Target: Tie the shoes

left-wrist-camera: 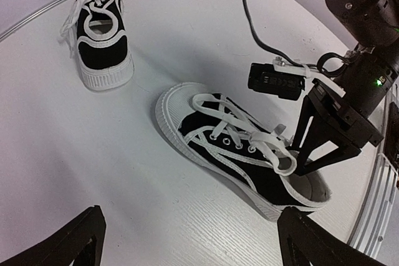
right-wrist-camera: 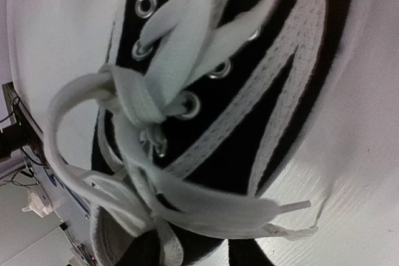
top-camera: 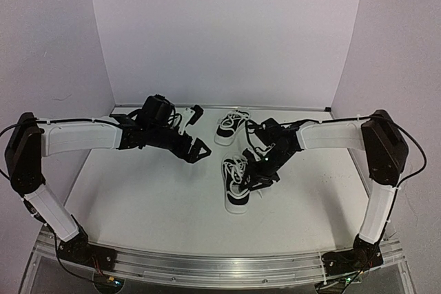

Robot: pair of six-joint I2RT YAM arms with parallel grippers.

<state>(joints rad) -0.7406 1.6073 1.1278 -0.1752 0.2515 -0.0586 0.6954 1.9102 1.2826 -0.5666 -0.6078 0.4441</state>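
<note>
Two small black sneakers with white soles and white laces lie on the white table. The near shoe (top-camera: 236, 185) stands on its sole in the left wrist view (left-wrist-camera: 237, 154), its laces loose. The far shoe (top-camera: 231, 127) stands at the back (left-wrist-camera: 103, 42). My left gripper (top-camera: 198, 132) is open and empty, its fingers (left-wrist-camera: 68, 244) wide apart over bare table left of the near shoe. My right gripper (top-camera: 257, 177) is down at the near shoe's opening (left-wrist-camera: 299, 167). Its fingertips (right-wrist-camera: 249, 256) stand a little apart with loose laces (right-wrist-camera: 206, 200) lying between them.
White walls close in the table at the back and both sides. A metal rail (top-camera: 220, 266) runs along the near edge. The right arm's cable (left-wrist-camera: 255, 23) loops above the near shoe. Bare table (top-camera: 151, 197) lies in front of the left arm.
</note>
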